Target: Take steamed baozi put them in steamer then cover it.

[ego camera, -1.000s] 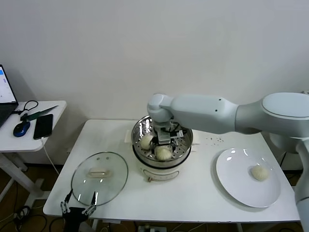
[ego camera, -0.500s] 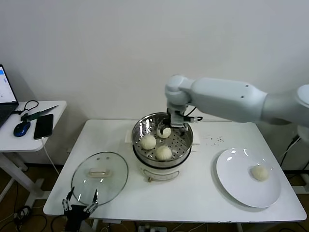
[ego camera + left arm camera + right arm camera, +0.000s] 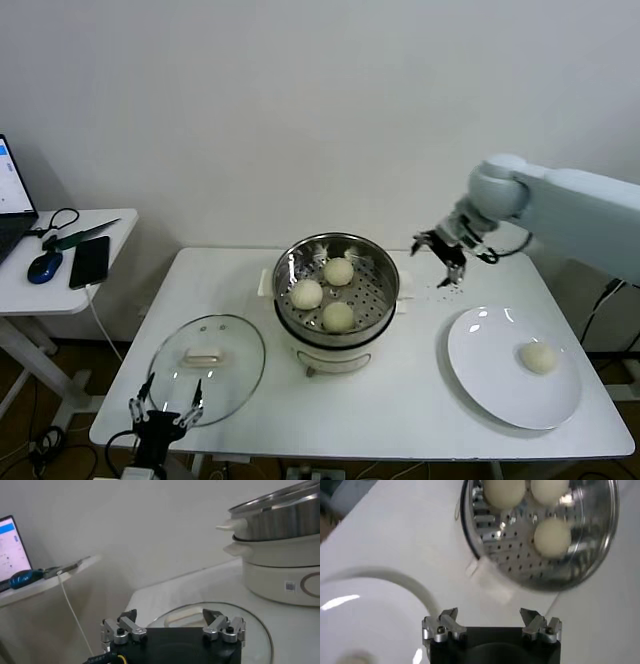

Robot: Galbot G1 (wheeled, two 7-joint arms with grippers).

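Three baozi (image 3: 338, 271) (image 3: 307, 293) (image 3: 338, 316) lie in the steel steamer (image 3: 383, 300) on its white pot base; they also show in the right wrist view (image 3: 551, 536). A fourth baozi (image 3: 538, 357) lies on the white plate (image 3: 490, 375) at the right. My right gripper (image 3: 441, 252) is open and empty, in the air between the steamer and the plate. The glass cover (image 3: 235, 355) with its white handle (image 3: 204, 354) lies flat on the table to the left of the steamer. My left gripper (image 3: 165, 411) is open at the table's front edge, just before the cover (image 3: 250, 625).
A side table (image 3: 105, 262) at the far left holds a phone (image 3: 89, 261), a mouse (image 3: 44, 266) and a laptop. Dark specks (image 3: 442, 290) lie on the table behind the plate. A wall stands behind the white table (image 3: 390, 400).
My right gripper has left the steamer, leaving a third baozi in it, and has swung right to hover open between steamer and plate. The left gripper has barely shifted.
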